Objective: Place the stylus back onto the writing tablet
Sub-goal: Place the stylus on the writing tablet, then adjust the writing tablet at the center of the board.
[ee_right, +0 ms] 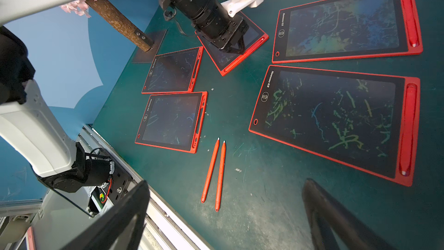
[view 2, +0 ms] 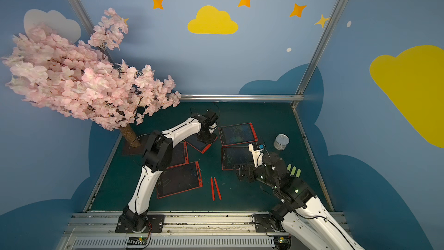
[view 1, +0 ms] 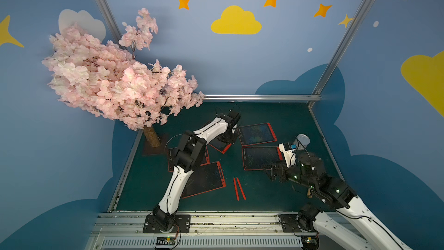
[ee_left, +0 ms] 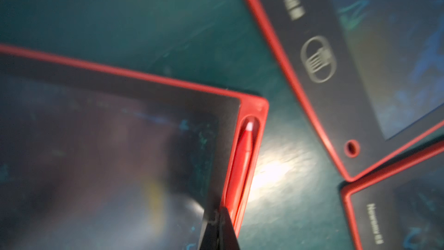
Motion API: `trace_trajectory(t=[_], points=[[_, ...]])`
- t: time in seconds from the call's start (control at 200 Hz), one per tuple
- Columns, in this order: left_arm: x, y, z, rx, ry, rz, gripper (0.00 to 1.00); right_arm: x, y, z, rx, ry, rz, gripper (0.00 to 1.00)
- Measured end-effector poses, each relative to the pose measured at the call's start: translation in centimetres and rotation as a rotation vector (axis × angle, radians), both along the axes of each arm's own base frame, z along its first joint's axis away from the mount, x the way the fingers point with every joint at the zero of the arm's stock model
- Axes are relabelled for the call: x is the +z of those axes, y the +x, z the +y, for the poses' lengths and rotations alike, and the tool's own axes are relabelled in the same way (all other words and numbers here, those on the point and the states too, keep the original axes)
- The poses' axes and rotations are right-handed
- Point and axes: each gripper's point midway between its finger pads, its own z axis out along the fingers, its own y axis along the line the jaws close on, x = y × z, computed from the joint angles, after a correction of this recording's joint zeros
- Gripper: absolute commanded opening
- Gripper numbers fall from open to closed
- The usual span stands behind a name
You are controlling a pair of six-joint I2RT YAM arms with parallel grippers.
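A red stylus (ee_left: 242,159) lies in the side slot of a red-framed writing tablet (ee_left: 108,155) at the back middle of the green table. My left gripper (ee_left: 219,215) is shut, its tips down at the rear part of that stylus. That gripper (view 1: 228,138) stands over the tablet (view 1: 219,145) in both top views. Two more red styluses (view 1: 236,188) (view 1: 241,188) lie loose side by side near the front. My right gripper (ee_right: 225,183) hangs open above the table just right of them, holding nothing.
Other red tablets lie around: two on the right (view 1: 255,133) (view 1: 262,157) with styluses in their slots, two on the left (view 1: 204,183) (view 1: 187,157) partly under the left arm. A pink blossom tree (view 1: 115,80) stands back left, a tin can (view 1: 302,140) at the right.
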Motion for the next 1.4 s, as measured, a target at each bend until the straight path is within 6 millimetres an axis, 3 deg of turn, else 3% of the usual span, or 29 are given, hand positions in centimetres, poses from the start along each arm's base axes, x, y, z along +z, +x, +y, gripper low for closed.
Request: trace_trajectory(t=[0.14,0.431,0.756,0.931,1.252,1.402], points=[[1.0,-1.7,1.7,0.042,-0.008,0.023,0.13,0.0,0.0,0.0,-0.003,0.003,0.004,0.98],[3.9,-5.2,3.2,0.098,-0.061,0.021,0.28,0.0,0.0,0.0,-0.009,0.01,0.012,0.98],[1.2,-8.7,4.9,0.173,-0.095,0.137,0.49,-0.1,0.1,0.3,-0.004,0.013,0.017,0.98],[0.5,-8.8,4.4,0.204,-0.152,0.158,0.57,-0.1,0.2,0.3,-0.003,0.012,0.018,0.98],[0.5,-7.6,2.7,0.218,-0.244,0.131,0.63,-0.1,0.2,0.3,-0.006,0.016,0.019,0.98],[0.1,-7.2,2.2,0.229,-0.262,0.13,0.71,-0.2,0.1,0.3,-0.007,0.016,0.021,0.98]])
